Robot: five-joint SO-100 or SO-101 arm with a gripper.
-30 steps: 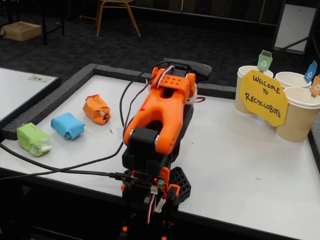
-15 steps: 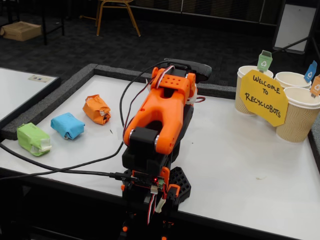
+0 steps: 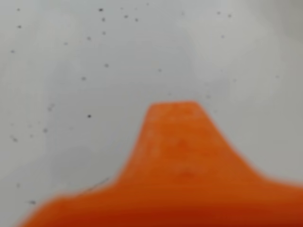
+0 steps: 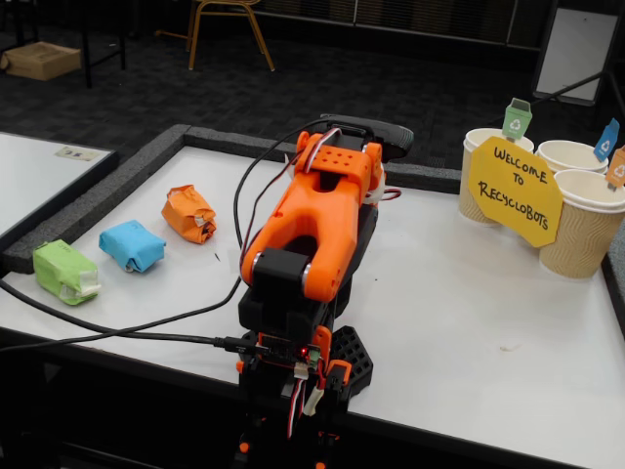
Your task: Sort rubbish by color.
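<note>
Orange plastic: arm [image 4: 317, 220] folded over its base near the front edge of the white worktop [image 4: 469, 293] in the fixed view, nothing held as far as can be seen.
Rubbish: three paper-wrapped lumps in a slanting row on the worktop at the left of the fixed view, orange lump [image 4: 189, 213] farthest back, light blue lump [image 4: 132, 245] in the middle, light green lump [image 4: 65, 272] nearest the front edge.
Bearing: all three well apart from the arm, off to its left as that view shows it; orange lump nearest, green farthest.
Long axes: each lump lying roughly across the diagonal of the row.
Cups: beige paper cups [image 4: 586, 230] with coloured tags and a yellow sign [image 4: 515, 191] at the far right, on the opposite side from the lumps.
End effector: hidden behind the folded arm in the fixed view; only one blurred orange finger [image 3: 175, 156] over bare speckled worktop in the wrist view, so whether apart or together cannot be told.
Hidden: no lump in the wrist view; tag symbols too small to read.
</note>
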